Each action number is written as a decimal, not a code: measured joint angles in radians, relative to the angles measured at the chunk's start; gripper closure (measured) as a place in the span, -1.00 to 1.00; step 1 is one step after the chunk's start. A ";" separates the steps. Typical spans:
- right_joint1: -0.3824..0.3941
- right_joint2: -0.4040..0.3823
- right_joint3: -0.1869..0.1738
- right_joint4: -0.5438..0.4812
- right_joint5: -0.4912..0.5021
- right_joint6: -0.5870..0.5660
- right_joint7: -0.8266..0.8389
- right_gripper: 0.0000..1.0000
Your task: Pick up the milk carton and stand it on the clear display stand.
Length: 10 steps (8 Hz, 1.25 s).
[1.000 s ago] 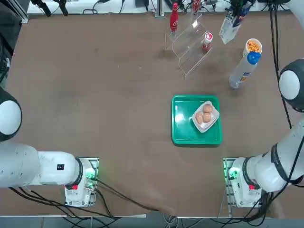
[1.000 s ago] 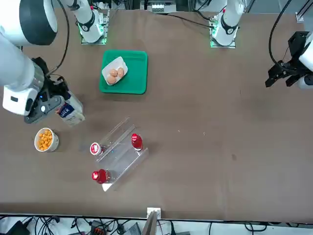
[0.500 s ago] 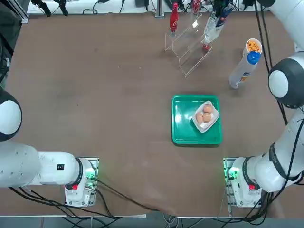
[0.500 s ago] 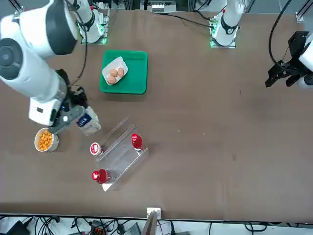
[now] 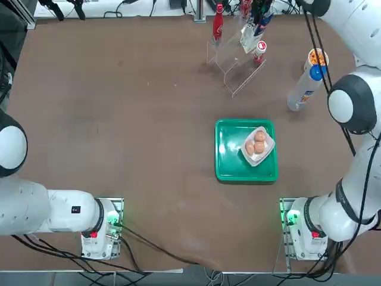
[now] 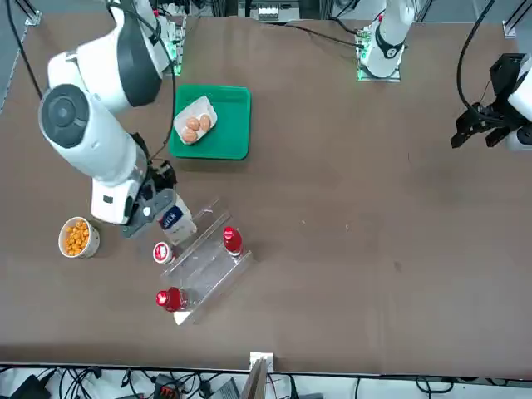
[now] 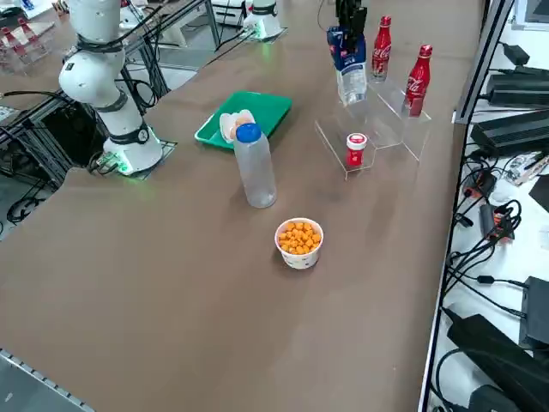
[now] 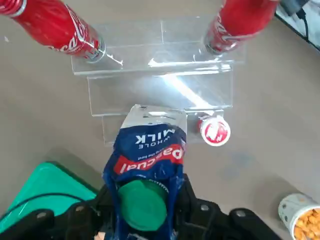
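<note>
Over the clear display stand [image 5: 237, 58] at the far edge of the worktop [image 5: 119, 119], the right end effector [image 8: 145, 210] is clamped on the milk carton [image 8: 146, 165], gripping it near its top where a green screw cap [image 8: 142, 204] sits between the fingers. The carton hangs in the air with its base toward the stand; in the right side view the milk carton [image 7: 347, 60] is above the stand's lower steps, and whether its base touches the acrylic cannot be told. In the front view the milk carton [image 6: 174, 221] sits at the edge of the stand nearest the green tray [image 6: 237, 125], held by the right end effector [image 6: 154, 212].

Two red soda bottles stand on the upper tier of the stand, one [image 7: 381, 39] nearer the carton and one [image 7: 417, 70] farther along the step. A small red and white can [image 7: 355, 149] rests on the lowest step. The green tray lies nearer the robot on the worktop and holds a white dish [image 5: 258, 146] with three brown eggs [image 5: 256, 143]. To the right of the stand, a tall white bottle with a blue cap [image 5: 303, 89] stands upright, and just beyond it a small paper cup of orange snacks [image 5: 317, 58] sits on the worktop, well apart from the stand
</note>
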 joint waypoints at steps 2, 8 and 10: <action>0.010 0.036 0.000 0.000 0.000 0.055 0.000 0.02; 0.016 0.101 0.000 0.002 0.000 0.149 0.003 0.02; 0.018 0.116 0.000 0.002 0.000 0.156 0.003 0.02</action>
